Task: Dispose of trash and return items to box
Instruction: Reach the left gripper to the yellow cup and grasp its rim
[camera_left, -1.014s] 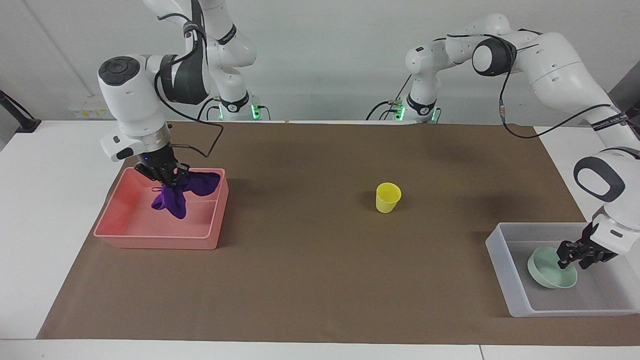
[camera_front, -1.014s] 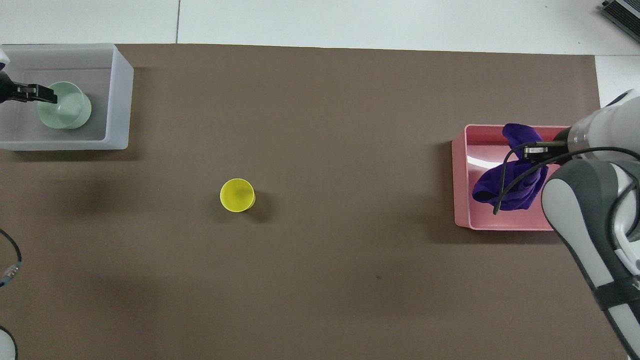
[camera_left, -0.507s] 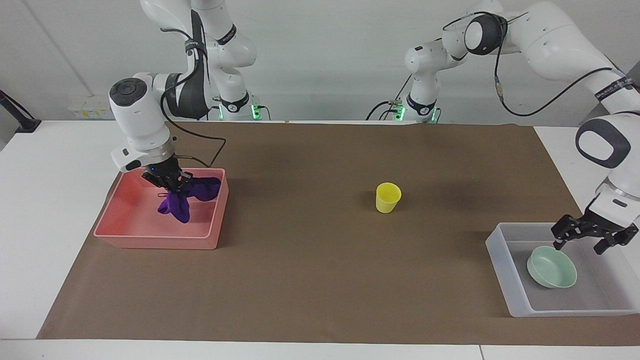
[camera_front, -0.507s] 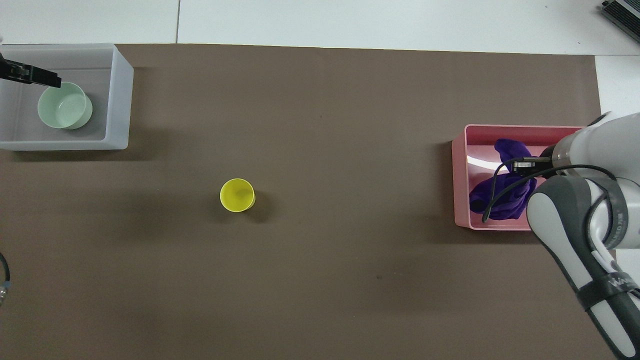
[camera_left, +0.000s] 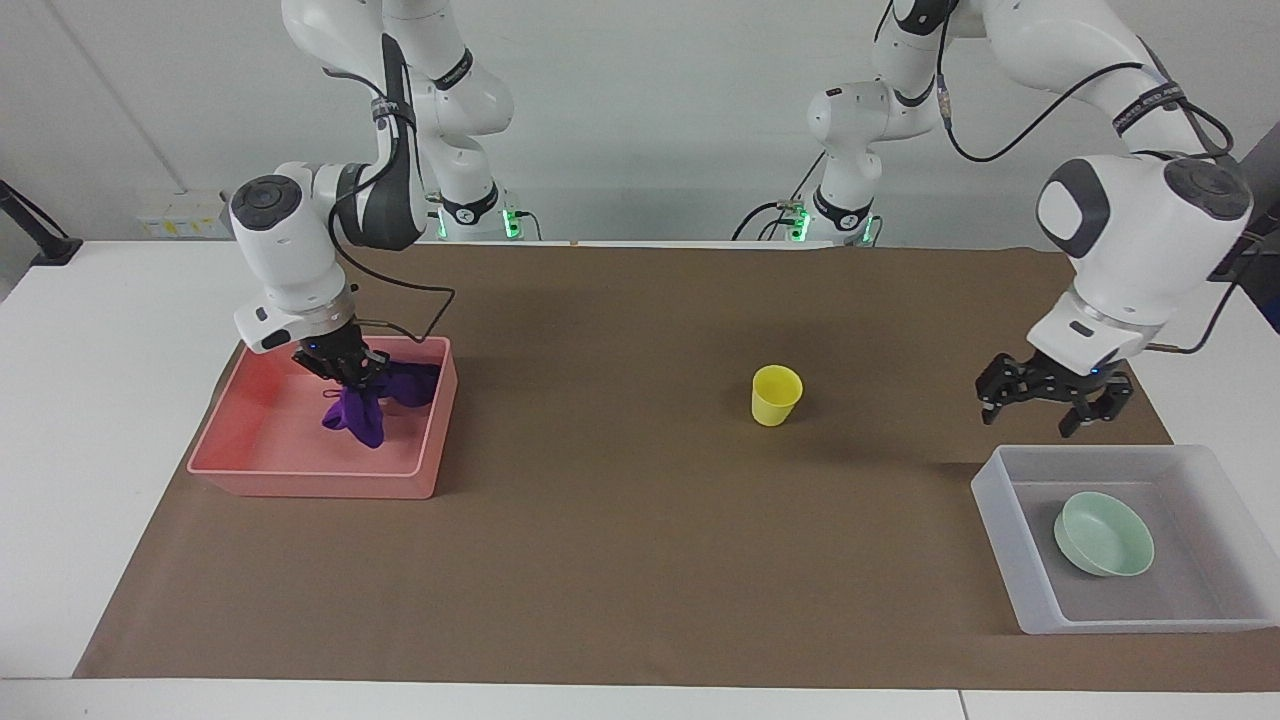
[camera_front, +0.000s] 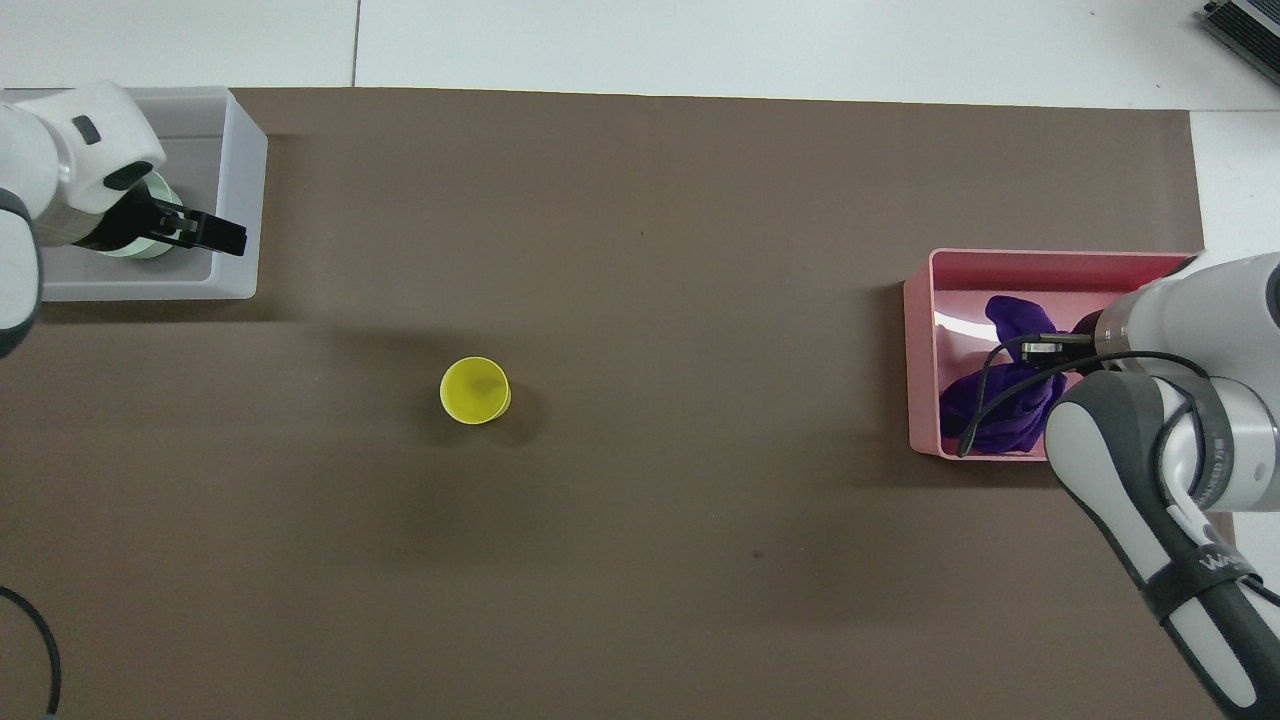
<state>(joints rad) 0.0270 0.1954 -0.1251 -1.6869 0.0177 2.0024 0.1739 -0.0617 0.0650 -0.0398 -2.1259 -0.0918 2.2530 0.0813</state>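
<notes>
My right gripper (camera_left: 350, 375) is shut on the purple cloth (camera_left: 362, 418) and holds it low inside the pink tray (camera_left: 310, 485); the cloth's lower folds hang down to the tray's floor. In the overhead view the cloth (camera_front: 990, 420) shows in the pink tray (camera_front: 920, 360) beside the right gripper (camera_front: 1045, 345). The mint-green bowl (camera_left: 1103, 535) lies in the translucent box (camera_left: 1000, 520). My left gripper (camera_left: 1052, 400) is open and empty, raised over the box's rim (camera_front: 235, 200). The yellow cup (camera_left: 776, 395) stands upright mid-table and also shows in the overhead view (camera_front: 474, 390).
A brown mat (camera_left: 600, 560) covers the table's middle, with white tabletop around it. In the overhead view my left hand (camera_front: 90, 150) covers most of the bowl. The pink tray stands at the right arm's end, the box at the left arm's end.
My left gripper let go of the bowl, opened, rose out of the box and moved toward the cup. My right gripper lowered the cloth deeper into the pink tray.
</notes>
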